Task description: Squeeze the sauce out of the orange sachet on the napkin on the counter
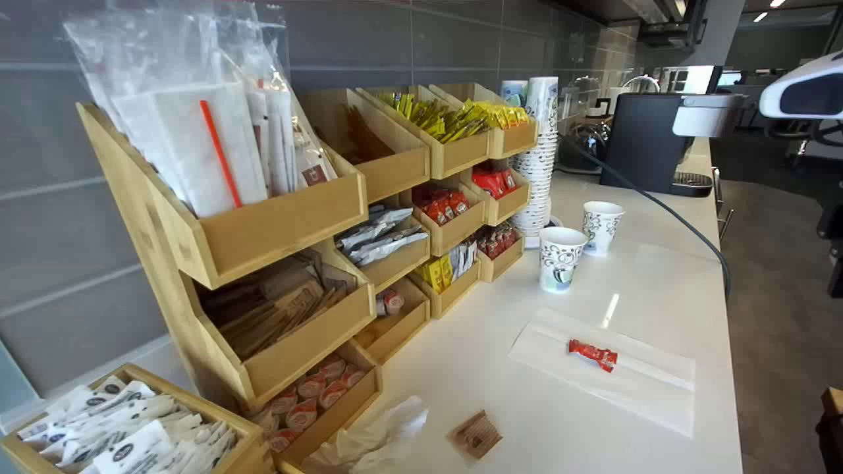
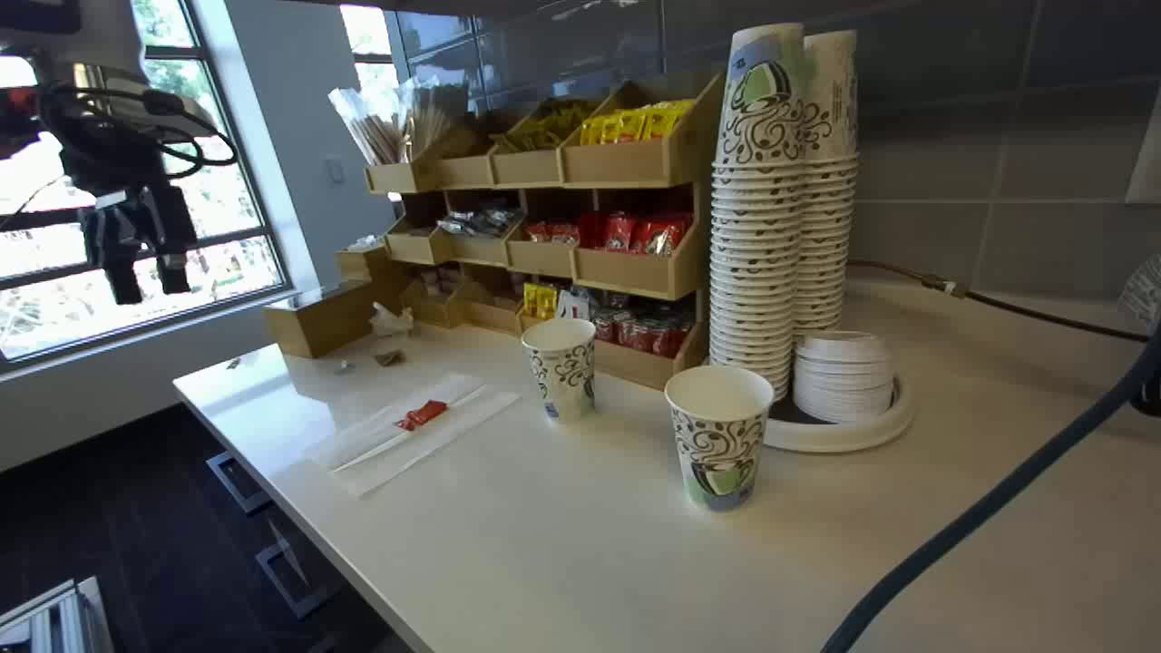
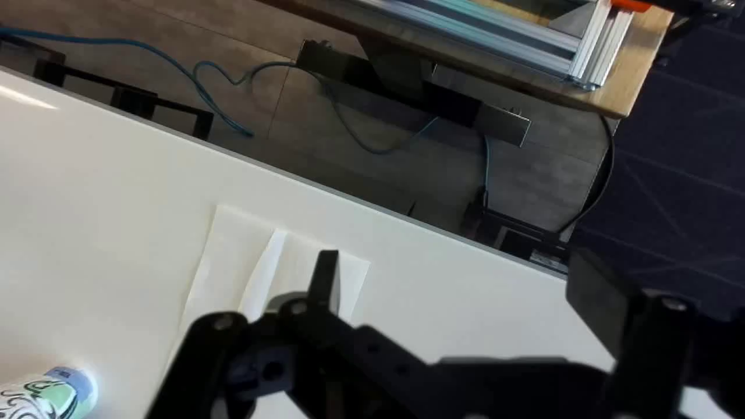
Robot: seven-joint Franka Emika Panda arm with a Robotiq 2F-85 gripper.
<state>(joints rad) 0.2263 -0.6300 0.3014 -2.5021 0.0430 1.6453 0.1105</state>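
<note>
The orange sachet (image 1: 593, 354) lies flat, red-orange with a white mark, on the napkin (image 1: 635, 393). In the other exterior picture the sachet (image 2: 423, 415) and napkin (image 2: 367, 444) also show. The napkin is a thin white sheet on the off-white counter (image 1: 560, 421), near its edge. My gripper (image 2: 150, 283) is open and empty, high up and well apart from the sachet. In the wrist view the gripper (image 3: 460, 291) has wide-spread fingers, with bare counter (image 3: 116, 192) between them. The napkin (image 3: 230, 250) is partly behind the left finger there, and the sachet is hidden.
Two paper cups (image 1: 563, 259) (image 1: 601, 227) stand by the napkin. A tiered wooden rack (image 1: 290, 230) of packets lines the wall, beside stacked cups (image 2: 757, 227). A crumpled plastic wrapper (image 1: 385, 434) and brown packet (image 1: 474, 435) lie on the counter. A cable (image 1: 649, 201) crosses it.
</note>
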